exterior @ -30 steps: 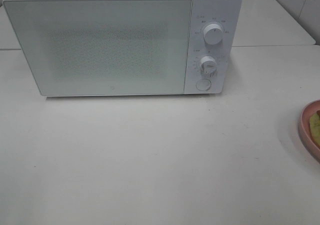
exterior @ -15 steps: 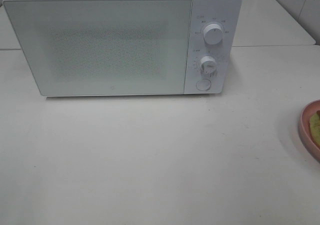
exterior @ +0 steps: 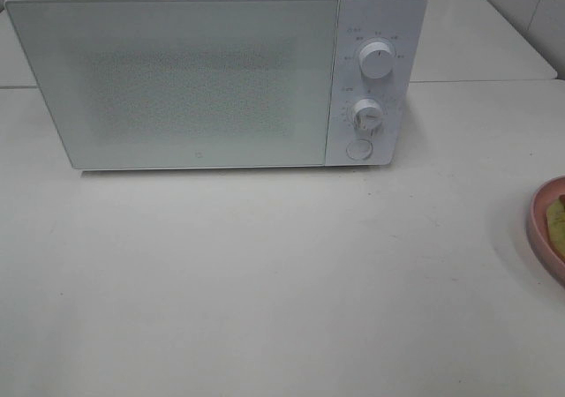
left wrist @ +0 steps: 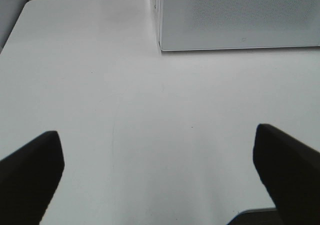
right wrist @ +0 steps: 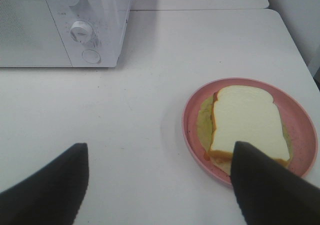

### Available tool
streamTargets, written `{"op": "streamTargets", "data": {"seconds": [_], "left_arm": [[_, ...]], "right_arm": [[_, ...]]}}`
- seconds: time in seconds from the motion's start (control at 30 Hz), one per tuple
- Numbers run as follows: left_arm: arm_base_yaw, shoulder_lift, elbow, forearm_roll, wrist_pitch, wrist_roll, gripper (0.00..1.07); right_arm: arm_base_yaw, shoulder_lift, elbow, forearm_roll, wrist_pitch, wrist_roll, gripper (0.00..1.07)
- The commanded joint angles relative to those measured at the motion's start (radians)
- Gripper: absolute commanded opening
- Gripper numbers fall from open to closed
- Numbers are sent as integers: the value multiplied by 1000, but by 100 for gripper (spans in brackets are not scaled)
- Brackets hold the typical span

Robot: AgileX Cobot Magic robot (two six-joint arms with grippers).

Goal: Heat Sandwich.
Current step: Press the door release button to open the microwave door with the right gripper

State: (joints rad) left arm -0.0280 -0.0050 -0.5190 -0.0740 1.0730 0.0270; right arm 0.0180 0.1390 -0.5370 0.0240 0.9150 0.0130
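The sandwich (right wrist: 247, 122), pale bread with a tan-brown crust and yellow-green filling, lies on a round pink plate (right wrist: 297, 116) in the right wrist view. In the high view only a sliver of the sandwich (exterior: 557, 225) and of the plate (exterior: 538, 229) shows at the right edge. The white microwave (exterior: 177, 79) stands at the back of the table with its door shut. My right gripper (right wrist: 160, 185) is open and empty, above the table beside the plate. My left gripper (left wrist: 160, 180) is open and empty over bare table, in front of the microwave's left corner (left wrist: 165, 42).
The microwave's panel has two knobs (exterior: 377, 62) (exterior: 366, 115) and a round button (exterior: 358, 149). The white table (exterior: 265, 282) stretches in front of the microwave. A seam to a second table (exterior: 477, 81) runs behind on the right. Neither arm shows in the high view.
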Motion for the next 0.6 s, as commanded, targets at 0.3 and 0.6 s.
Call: {"op": "streamTargets", "data": {"seconds": [0.3, 0.6], "left_arm": [[5, -23, 2, -1, -3, -1, 98], [5, -23, 2, -1, -3, -1, 98]], "right_arm": [[-7, 186, -5, 2, -140, 7, 75], [-7, 330, 0, 1, -271, 6, 75]]}}
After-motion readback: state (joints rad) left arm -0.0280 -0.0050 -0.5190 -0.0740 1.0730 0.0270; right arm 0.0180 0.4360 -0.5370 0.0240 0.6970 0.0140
